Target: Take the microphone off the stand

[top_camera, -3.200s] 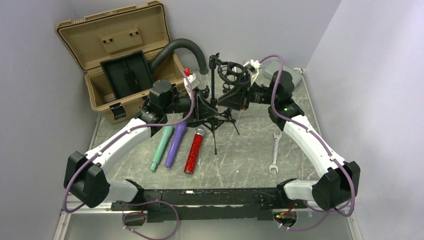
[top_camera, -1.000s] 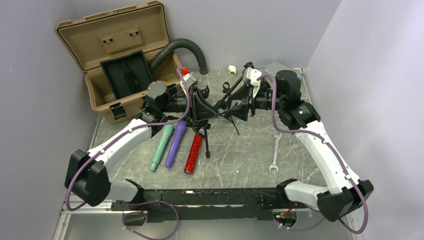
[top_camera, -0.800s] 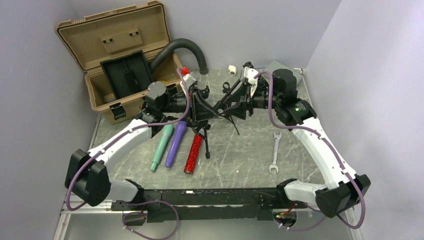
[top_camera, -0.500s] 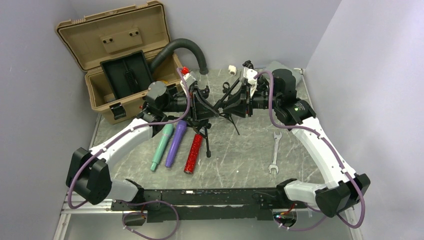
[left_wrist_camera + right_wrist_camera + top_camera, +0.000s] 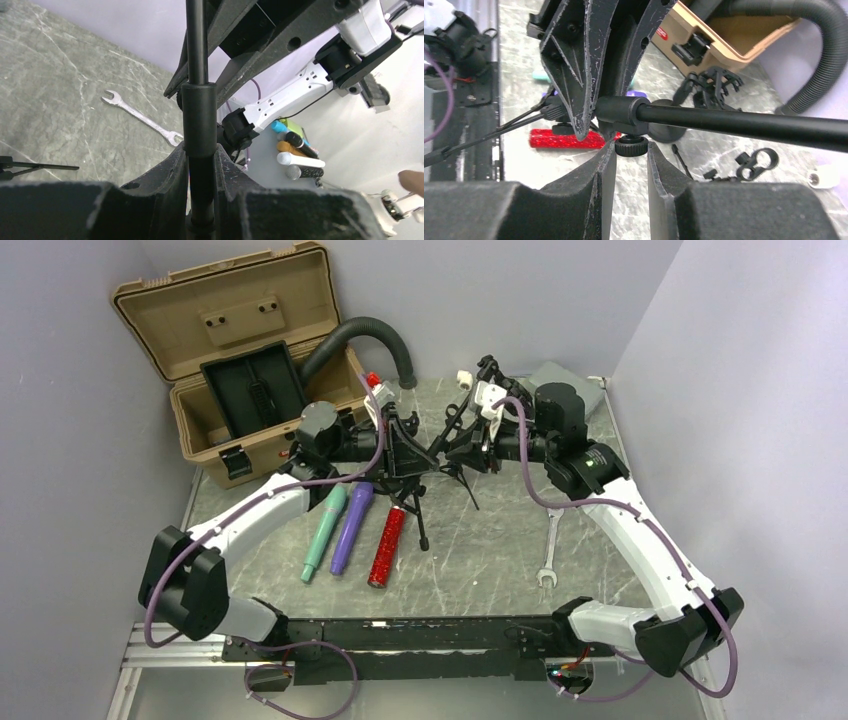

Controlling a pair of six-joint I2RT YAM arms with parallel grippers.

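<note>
Firstly, left-side risk: the left gripper (image 5: 200, 165) is pinched on the pole next to the thick collar of the black tripod microphone stand (image 5: 199, 115). If that hold slackens while the other arm works, the pole could swing or drop.

Mid-stand risk: the stand leans over rather than standing square, its legs splayed close to the microphones on the table. A hard tug could drag a leg across them and send them rolling.

Right-side risk: the right gripper (image 5: 630, 155) is almost pressed together, nipping the small knurled black knob (image 5: 630, 146) at the stand's joint. The knob sits only at the very tips, so it could slip out. Loosening it too far could also let the upper pole sag.

Microphone, place: none can be made out in the stand's holder, though the clutter of black parts may hide one. Three lie side by side on the grey marbled table (image 5: 480, 560), just in front of the left gripper and beside the stand's legs.

Microphone, look: from left to right there is a slim teal microphone (image 5: 322, 535), a purple microphone (image 5: 350, 530) and a red glitter microphone (image 5: 387, 545) with a silvery mesh head. All three are long, tapered and smooth, and they look prone to roll.
</note>
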